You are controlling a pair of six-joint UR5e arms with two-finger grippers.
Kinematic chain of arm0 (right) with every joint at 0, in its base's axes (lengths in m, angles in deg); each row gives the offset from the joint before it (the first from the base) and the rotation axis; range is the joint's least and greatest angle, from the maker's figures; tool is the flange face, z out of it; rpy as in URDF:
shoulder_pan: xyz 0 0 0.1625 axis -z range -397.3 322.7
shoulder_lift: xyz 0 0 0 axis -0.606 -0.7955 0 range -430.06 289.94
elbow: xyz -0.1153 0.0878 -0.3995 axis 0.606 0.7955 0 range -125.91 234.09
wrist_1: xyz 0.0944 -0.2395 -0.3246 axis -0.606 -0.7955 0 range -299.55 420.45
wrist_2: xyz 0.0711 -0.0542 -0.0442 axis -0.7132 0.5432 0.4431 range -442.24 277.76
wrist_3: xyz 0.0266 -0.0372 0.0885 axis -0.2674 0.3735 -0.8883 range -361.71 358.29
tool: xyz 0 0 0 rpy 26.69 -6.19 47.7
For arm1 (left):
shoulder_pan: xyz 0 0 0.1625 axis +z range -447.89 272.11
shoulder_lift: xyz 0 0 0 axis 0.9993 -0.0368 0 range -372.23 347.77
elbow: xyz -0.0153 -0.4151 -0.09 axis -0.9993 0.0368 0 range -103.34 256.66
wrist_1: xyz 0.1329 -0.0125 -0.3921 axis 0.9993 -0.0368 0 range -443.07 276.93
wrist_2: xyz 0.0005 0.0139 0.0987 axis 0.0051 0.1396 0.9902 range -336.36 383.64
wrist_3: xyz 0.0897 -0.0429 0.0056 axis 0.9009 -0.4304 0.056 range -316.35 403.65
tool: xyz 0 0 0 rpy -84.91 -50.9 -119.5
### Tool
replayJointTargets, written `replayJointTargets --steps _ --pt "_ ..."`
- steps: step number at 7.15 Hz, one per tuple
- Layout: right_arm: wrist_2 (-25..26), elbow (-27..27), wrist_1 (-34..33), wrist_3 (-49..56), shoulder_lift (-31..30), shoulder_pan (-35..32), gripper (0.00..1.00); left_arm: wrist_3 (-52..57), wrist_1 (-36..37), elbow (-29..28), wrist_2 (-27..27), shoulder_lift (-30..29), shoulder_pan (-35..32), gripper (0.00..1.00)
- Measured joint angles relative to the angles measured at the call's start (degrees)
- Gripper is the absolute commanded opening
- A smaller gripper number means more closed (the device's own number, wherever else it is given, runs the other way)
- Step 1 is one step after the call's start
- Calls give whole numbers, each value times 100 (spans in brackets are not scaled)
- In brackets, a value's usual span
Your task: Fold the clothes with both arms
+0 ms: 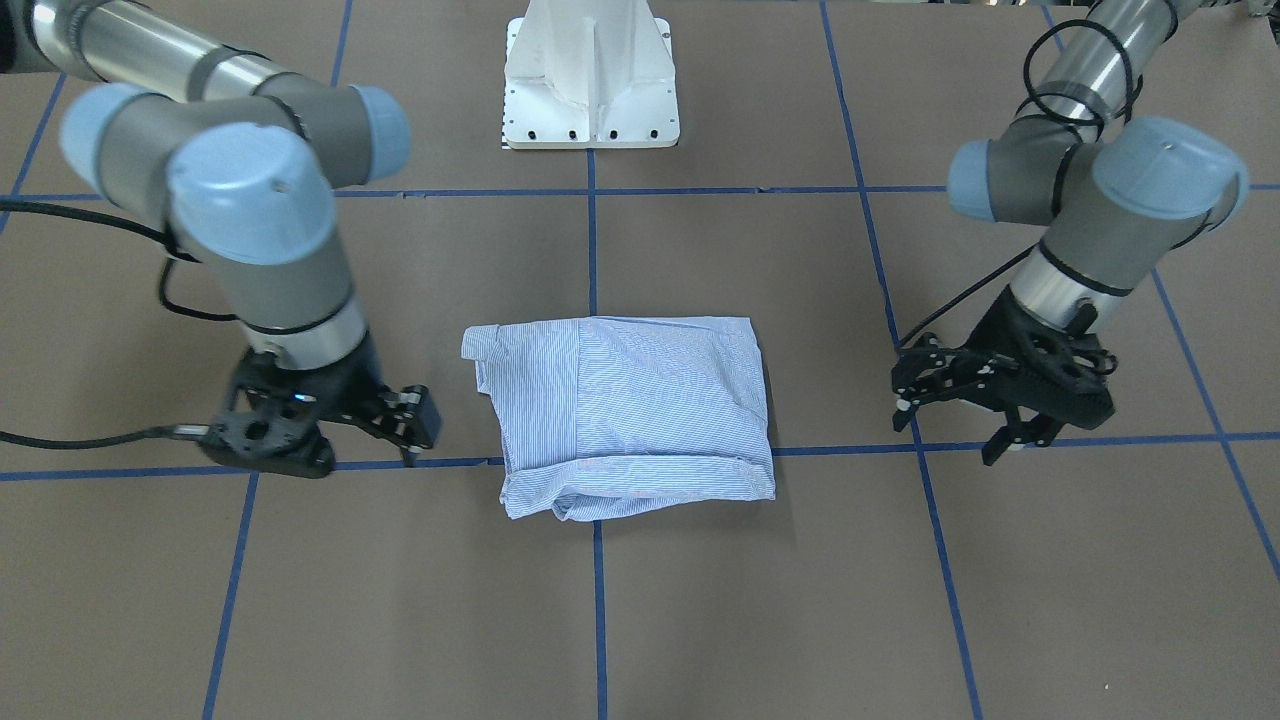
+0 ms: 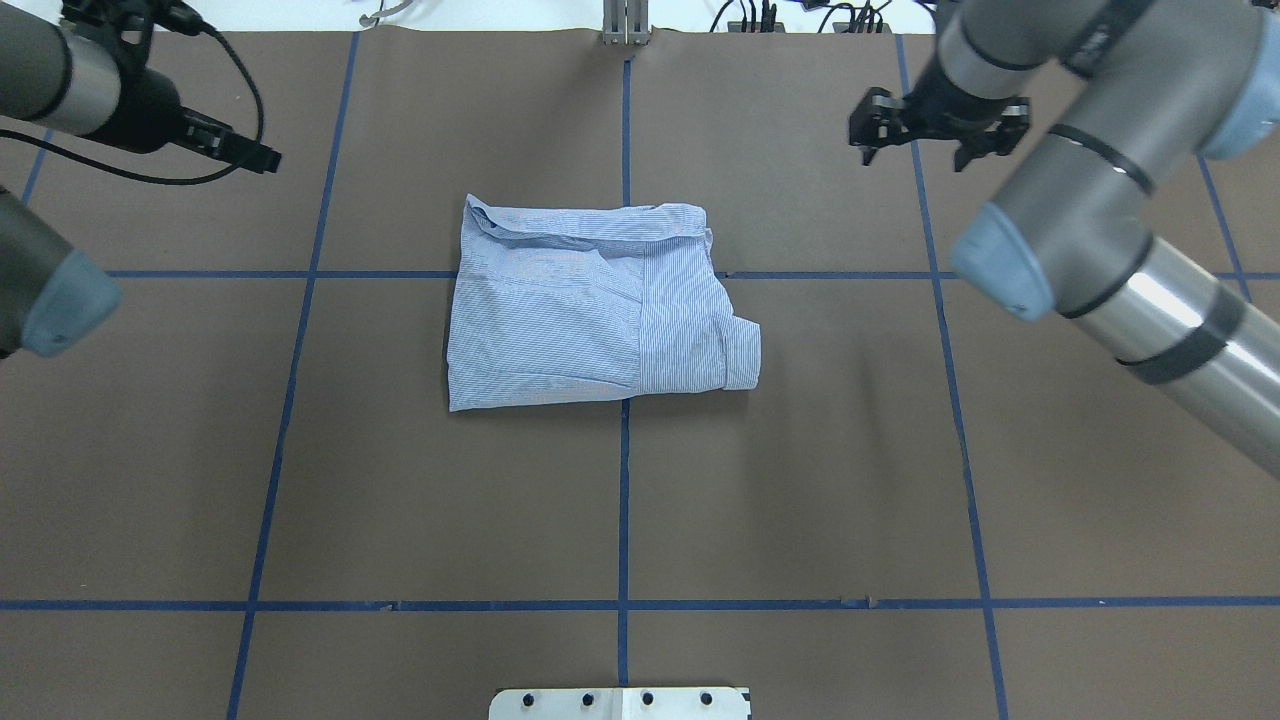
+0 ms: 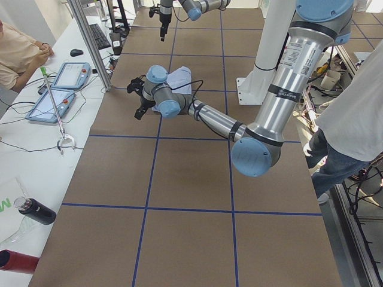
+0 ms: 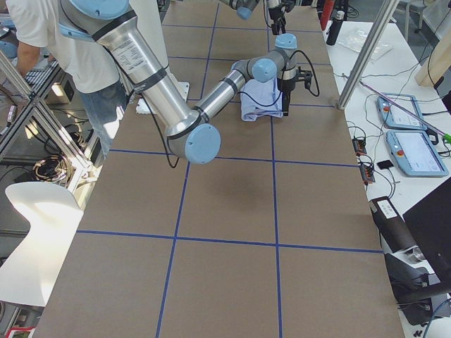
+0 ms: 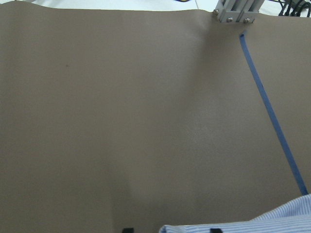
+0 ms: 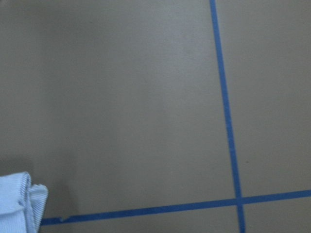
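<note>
Brown table (image 1: 1000, 600) holds the shirt (image 1: 630, 410), folded compact. Left hand (image 1: 950, 430) and right hand (image 2: 915, 150) hang beside it, empty and spread apart; folding seems finished, so the next move is probably just backing away.

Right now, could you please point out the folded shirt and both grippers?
folded striped shirt (image 1: 640, 400), front-facing view, middle of its top layer.
left gripper (image 1: 947, 432), front-facing view, midway between its jaws.
right gripper (image 2: 915, 158), overhead view, midway between its jaws.
</note>
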Motion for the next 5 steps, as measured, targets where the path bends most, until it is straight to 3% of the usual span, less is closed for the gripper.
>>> replayJointTargets --steps 1,3,5 --pt "-222 -478 3 880 -761 -395 100 930 230 177 -107 326 -460 100" --pt "-625 -942 57 2668 -2100 -1262 100 2269 335 243 -566 930 -1278 100" --pt "-897 -1293 132 3771 -3275 -1922 100 2525 225 166 -844 1658 -1623 100"
